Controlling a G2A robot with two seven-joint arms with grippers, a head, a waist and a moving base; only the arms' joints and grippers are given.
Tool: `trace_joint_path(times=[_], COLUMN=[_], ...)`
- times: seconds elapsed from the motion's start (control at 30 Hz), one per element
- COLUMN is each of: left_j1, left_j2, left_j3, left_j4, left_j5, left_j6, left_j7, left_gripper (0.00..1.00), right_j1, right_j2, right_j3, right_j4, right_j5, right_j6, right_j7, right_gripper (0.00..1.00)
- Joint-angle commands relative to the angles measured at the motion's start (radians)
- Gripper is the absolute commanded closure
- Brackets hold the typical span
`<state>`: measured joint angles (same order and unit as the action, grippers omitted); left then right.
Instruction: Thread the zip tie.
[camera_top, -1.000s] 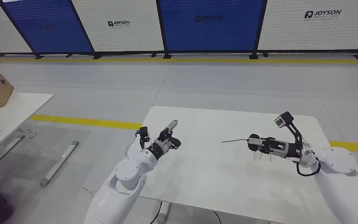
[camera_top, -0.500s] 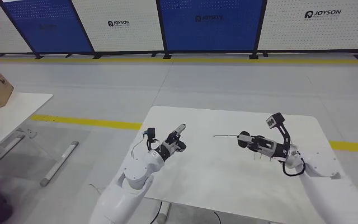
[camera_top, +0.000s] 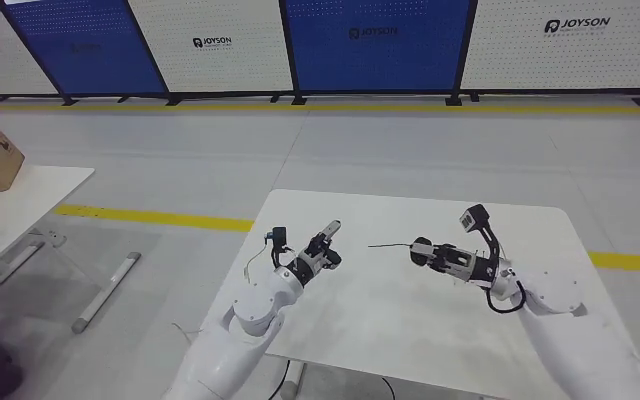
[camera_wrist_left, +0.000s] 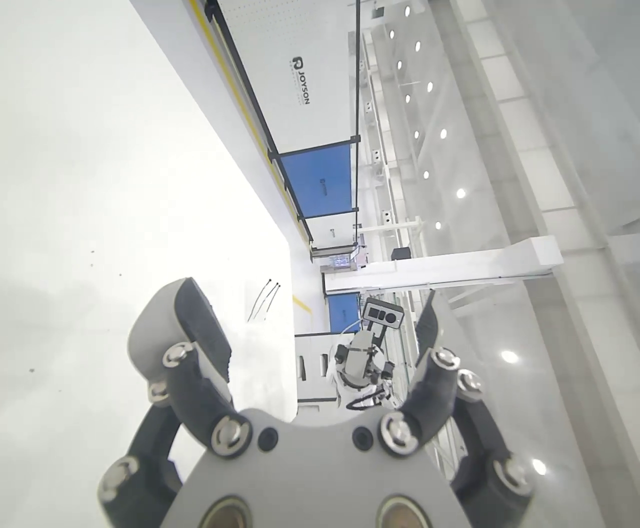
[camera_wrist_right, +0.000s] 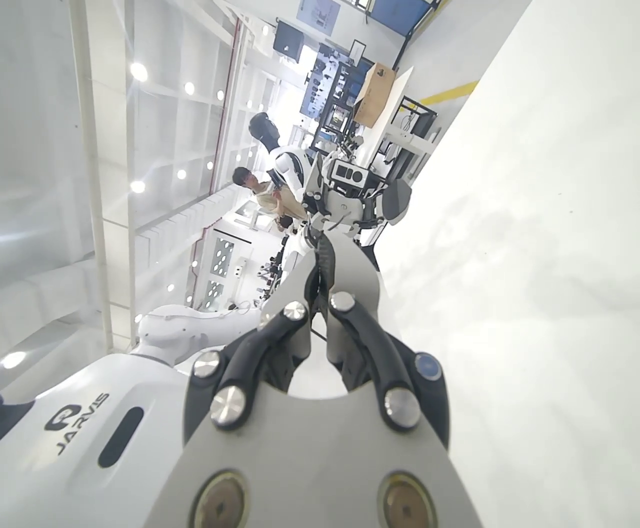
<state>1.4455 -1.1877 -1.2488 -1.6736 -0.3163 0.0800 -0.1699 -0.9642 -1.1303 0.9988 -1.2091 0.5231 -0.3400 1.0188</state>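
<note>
Pinching the black zip tie (camera_top: 390, 245) by one end, the right gripper (camera_top: 415, 248) is holding its jaws closed, with the strap sticking out toward 9 o'clock. Both arms are drawing together compared with a second ago, narrowing the gap for threading. The left gripper (camera_top: 333, 243) is waiting wide open and empty at 9 o'clock of the tie's tip, not touching it.

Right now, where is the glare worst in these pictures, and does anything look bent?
Left wrist view: the table is washed to near white by glare, though the spare zip ties stand out dark. Right wrist view: ceiling lamps flare into streaks, and the wall's straight lines bow. Top view: even light; the zip tie reads as a thin line.
</note>
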Motion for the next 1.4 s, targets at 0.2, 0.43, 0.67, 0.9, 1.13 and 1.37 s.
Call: trace_joint_path(times=[0.2,0.43,0.67,0.9,1.13,1.37], left_j1=[-0.137,-0.137,-0.122,-0.104,-0.103,-0.096], left_j2=[-0.034,-0.034,-0.031,-0.027,-0.027,-0.031], left_j3=[0.097,0.097,0.097,0.064,0.066,0.096], left_j4=[0.115,0.115,0.104,0.095,0.094,0.08], left_j5=[-0.094,-0.094,-0.134,-0.228,-0.227,-0.206], left_j6=[0.024,0.024,0.024,-0.01,-0.011,-0.061], left_j7=[0.055,0.055,-0.053,-0.155,-0.152,-0.163], left_gripper=[0.0,0.0,0.0,0.0,0.0,0.0], right_j1=[0.001,0.001,-0.015,-0.006,-0.008,-0.03], right_j2=[-0.032,-0.032,-0.037,-0.048,-0.048,-0.06], right_j3=[-0.043,-0.043,-0.041,-0.053,-0.053,-0.074], right_j4=[0.002,0.002,-0.019,-0.005,-0.006,-0.033], right_j5=[-0.003,-0.003,-0.002,-0.029,-0.029,-0.122], right_j6=[0.0,0.0,0.0,0.0,0.001,0.008], right_j7=[-0.028,-0.028,-0.088,-0.152,-0.157,-0.266], right_gripper=[1.0,1.0,1.0,1.0,1.0,1.0])
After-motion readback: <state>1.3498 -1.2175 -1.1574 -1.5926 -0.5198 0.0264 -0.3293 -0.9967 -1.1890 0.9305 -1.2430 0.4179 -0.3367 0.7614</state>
